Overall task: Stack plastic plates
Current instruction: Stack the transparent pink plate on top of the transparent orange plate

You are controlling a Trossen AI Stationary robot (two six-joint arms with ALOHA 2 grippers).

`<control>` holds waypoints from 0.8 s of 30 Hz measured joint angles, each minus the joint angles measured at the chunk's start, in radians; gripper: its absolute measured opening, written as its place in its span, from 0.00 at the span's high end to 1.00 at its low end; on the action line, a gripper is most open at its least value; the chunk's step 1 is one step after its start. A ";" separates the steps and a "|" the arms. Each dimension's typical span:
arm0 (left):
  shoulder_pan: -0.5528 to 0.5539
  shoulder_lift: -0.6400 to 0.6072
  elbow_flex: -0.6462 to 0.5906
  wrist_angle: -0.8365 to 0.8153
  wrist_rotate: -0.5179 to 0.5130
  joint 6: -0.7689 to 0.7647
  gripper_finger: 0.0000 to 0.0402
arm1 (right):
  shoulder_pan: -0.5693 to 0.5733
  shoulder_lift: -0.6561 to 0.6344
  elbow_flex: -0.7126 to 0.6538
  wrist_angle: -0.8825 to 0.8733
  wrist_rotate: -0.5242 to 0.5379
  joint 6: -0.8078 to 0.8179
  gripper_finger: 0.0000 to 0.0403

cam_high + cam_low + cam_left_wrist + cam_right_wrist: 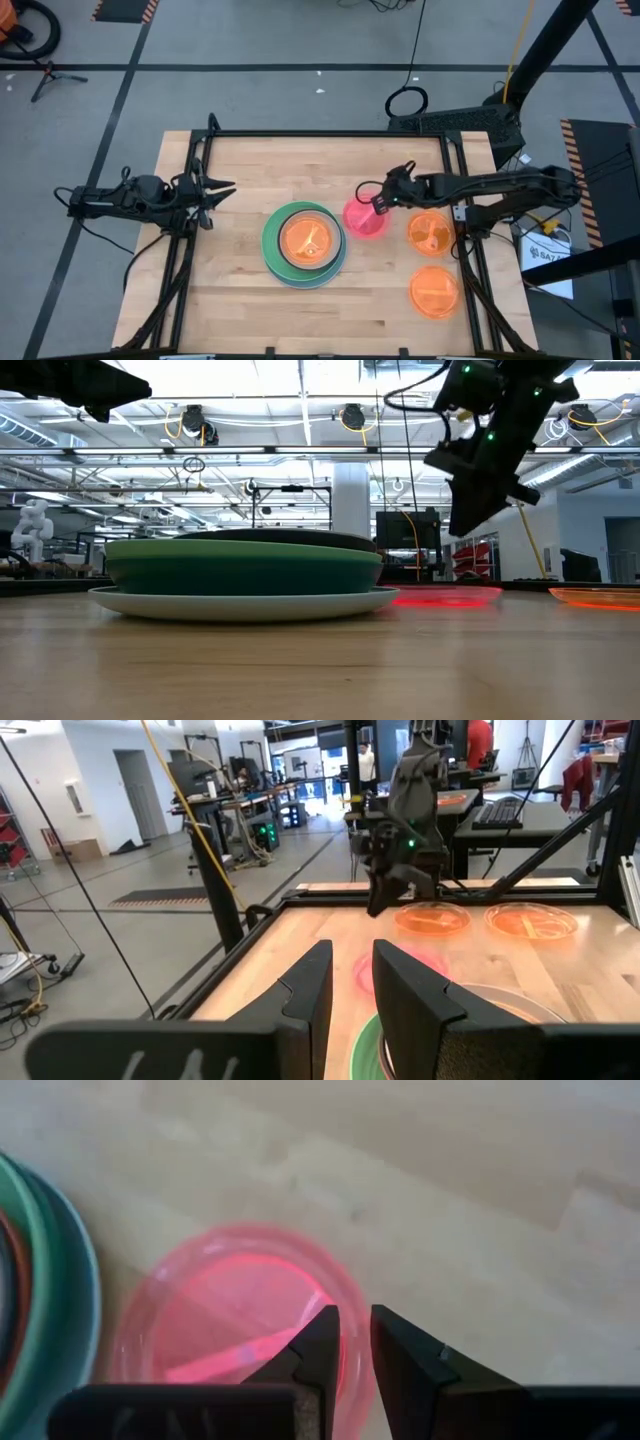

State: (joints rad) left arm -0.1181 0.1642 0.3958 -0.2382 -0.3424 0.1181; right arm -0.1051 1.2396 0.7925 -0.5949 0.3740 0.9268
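Note:
A stack of plastic plates stands mid-table. A pale plate lies at its bottom, teal and green ones above it, then a dark one, with a small translucent orange plate on top. A small pink plate lies flat on the wood just right of the stack. My right gripper hangs above the pink plate's right rim, clear of it, with its fingers a narrow gap apart. My left gripper waits open at the table's left edge.
Two more translucent orange plates lie flat near the table's right edge, one beside the pink plate and one nearer the near edge. A black frame rail borders the table. Bare wood lies left of and in front of the stack.

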 joint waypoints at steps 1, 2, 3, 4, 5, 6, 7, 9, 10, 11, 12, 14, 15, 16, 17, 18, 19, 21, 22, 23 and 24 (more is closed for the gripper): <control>0.000 0.000 0.000 0.000 0.000 0.000 0.79 | 0.000 -0.014 0.000 0.000 0.015 0.002 0.87; 0.000 0.000 0.000 0.000 0.000 0.000 0.79 | 0.000 -0.026 0.000 0.002 0.024 0.003 0.87; 0.000 0.000 0.000 0.000 0.000 0.000 0.79 | 0.000 -0.037 0.000 0.010 0.025 0.003 0.87; 0.000 0.000 0.000 0.000 0.000 0.000 0.79 | 0.000 -0.045 0.000 0.025 0.026 0.000 0.87; 0.000 0.000 0.000 0.000 0.000 0.000 0.79 | 0.001 -0.049 0.000 0.044 0.028 -0.007 0.87; 0.000 0.000 0.000 0.000 0.000 0.000 0.79 | 0.004 -0.049 0.000 0.068 0.037 -0.017 0.87; 0.000 0.000 0.000 0.000 0.000 0.000 0.79 | 0.008 -0.048 0.000 0.097 0.052 -0.029 0.87; 0.000 0.000 0.000 0.000 0.000 0.000 0.79 | 0.016 -0.038 0.000 0.165 0.075 -0.059 0.87; 0.000 0.000 0.000 0.001 0.000 0.000 0.79 | 0.021 -0.030 0.001 0.200 0.076 -0.075 0.87; 0.000 0.000 0.000 0.001 0.000 0.000 0.79 | 0.025 -0.022 0.001 0.232 0.076 -0.092 0.87; 0.000 0.000 0.000 0.001 0.000 0.000 0.79 | 0.032 -0.011 0.001 0.263 0.079 -0.110 0.87; 0.000 0.000 0.000 0.001 0.000 0.000 0.79 | 0.043 0.010 0.001 0.349 0.129 -0.142 0.87; 0.000 0.000 0.000 0.001 0.000 -0.001 0.79 | 0.047 0.018 0.001 0.385 0.164 -0.160 0.87; 0.000 0.000 0.000 0.002 0.000 -0.001 0.79 | 0.048 0.027 0.001 0.424 0.196 -0.177 0.87; 0.000 0.000 0.000 0.003 0.000 -0.001 0.79 | 0.048 0.034 0.001 0.465 0.223 -0.198 0.87; 0.000 0.000 0.000 0.002 0.000 -0.001 0.79 | 0.047 0.038 0.002 0.493 0.243 -0.220 0.87; 0.000 0.000 0.000 0.003 0.000 -0.002 0.79 | 0.047 0.042 0.002 0.512 0.260 -0.242 0.87; 0.000 0.000 0.000 0.000 0.000 -0.002 0.79 | 0.048 0.053 0.002 0.547 0.280 -0.270 0.87; 0.000 0.000 0.000 0.000 0.000 -0.002 0.79 | 0.048 0.058 0.002 0.548 0.281 -0.283 0.87; 0.000 0.000 0.000 0.000 0.000 -0.003 0.79 | 0.048 0.065 0.001 0.554 0.281 -0.299 0.87; 0.000 0.000 0.000 -0.001 0.000 -0.004 0.79 | 0.048 0.072 0.001 0.567 0.280 -0.312 0.87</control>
State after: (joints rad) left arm -0.1181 0.1642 0.3958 -0.2392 -0.3424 0.1143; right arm -0.0570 1.3117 0.7937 -0.0276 0.6536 0.6148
